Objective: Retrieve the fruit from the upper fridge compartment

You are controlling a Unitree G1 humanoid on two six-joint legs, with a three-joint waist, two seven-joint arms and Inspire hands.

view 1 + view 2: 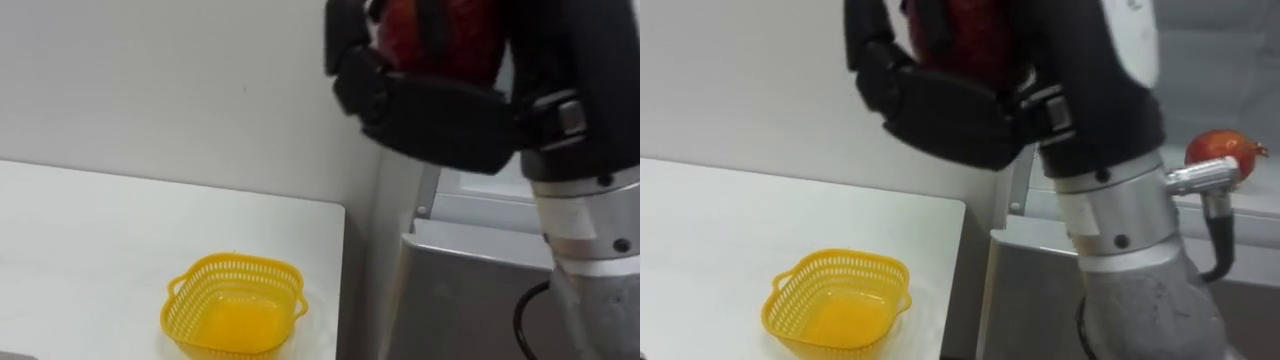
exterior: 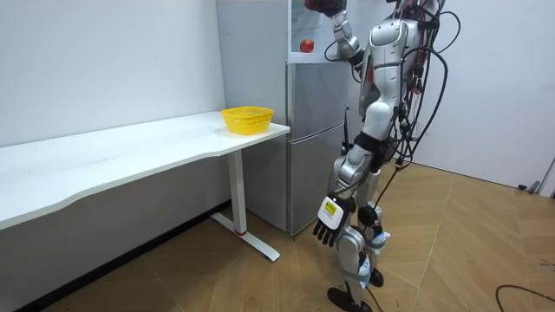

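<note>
Red fruit [image 1: 398, 38], upper right, is clasped by the curled right hand [image 1: 430, 120]; judged firm, smooth, light, best cupped round the middle. Left hand [image 2: 329, 227] is hung relaxed, lower centre.

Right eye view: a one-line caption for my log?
The right robot hand holds a red fruit high; a yellow basket sits on the white table.

Both eye views are looking down from the robot's head, close over the table's [image 1: 100, 230] end and the basket [image 1: 234, 305], the right hand [image 1: 430, 120] with its red fruit [image 1: 440, 35] looming nearest. The room view is watching from well back, sharing table, basket and fridge [image 2: 316, 147].
</note>
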